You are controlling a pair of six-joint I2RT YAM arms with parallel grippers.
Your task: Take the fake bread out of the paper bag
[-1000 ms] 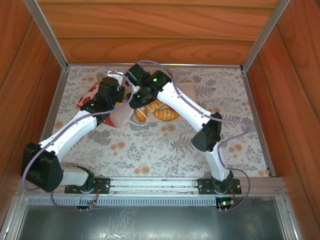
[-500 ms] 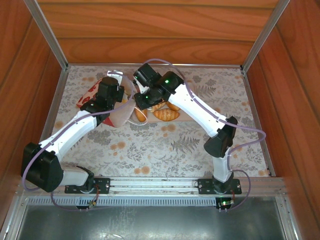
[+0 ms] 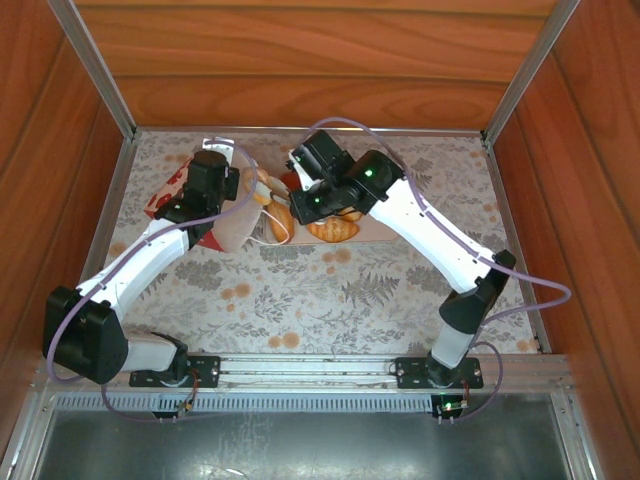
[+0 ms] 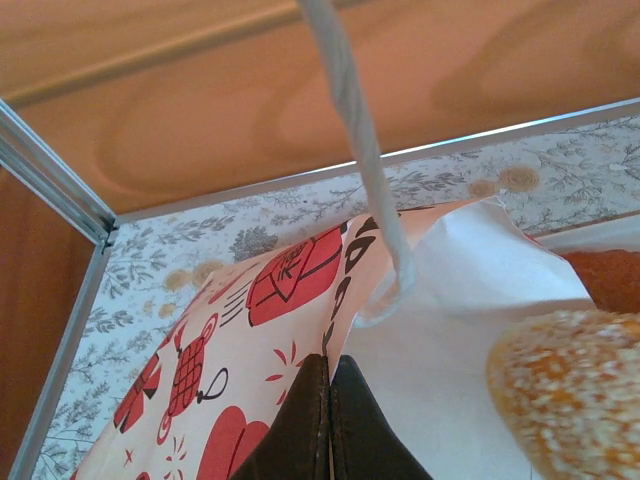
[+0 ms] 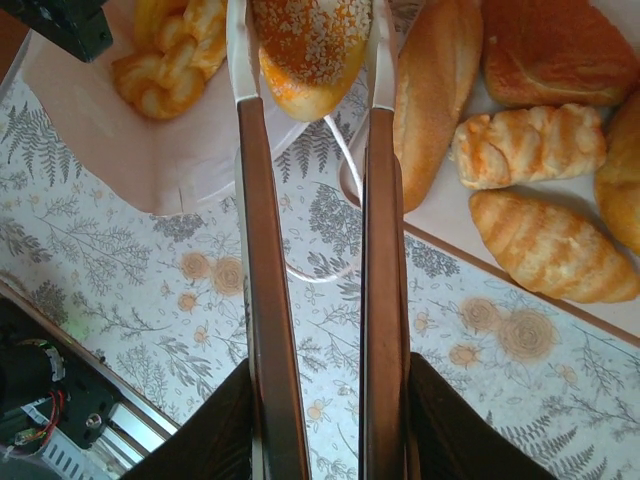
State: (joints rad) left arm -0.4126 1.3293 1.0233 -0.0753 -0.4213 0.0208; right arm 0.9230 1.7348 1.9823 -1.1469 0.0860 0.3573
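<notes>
A robot test cell, dressed up a little like a home table.
Wood-panel walls [image 3: 300,60] and bare aluminium posts [image 3: 95,65] box in a small table under a flowered cloth [image 3: 330,290]. A white left arm [image 3: 150,255] and right arm [image 3: 440,235] are bolted to a metal rail [image 3: 310,372] at the near edge, with sheet metal [image 3: 300,440] below.

Matt paper bag [image 4: 470,300], glossy bread [image 5: 550,250], smooth wooden walls [image 3: 300,60].

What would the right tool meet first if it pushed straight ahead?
The seeded bun, gripped between the right tool's fingers; beyond it, probably the paper bag, though depth is unclear.
</notes>
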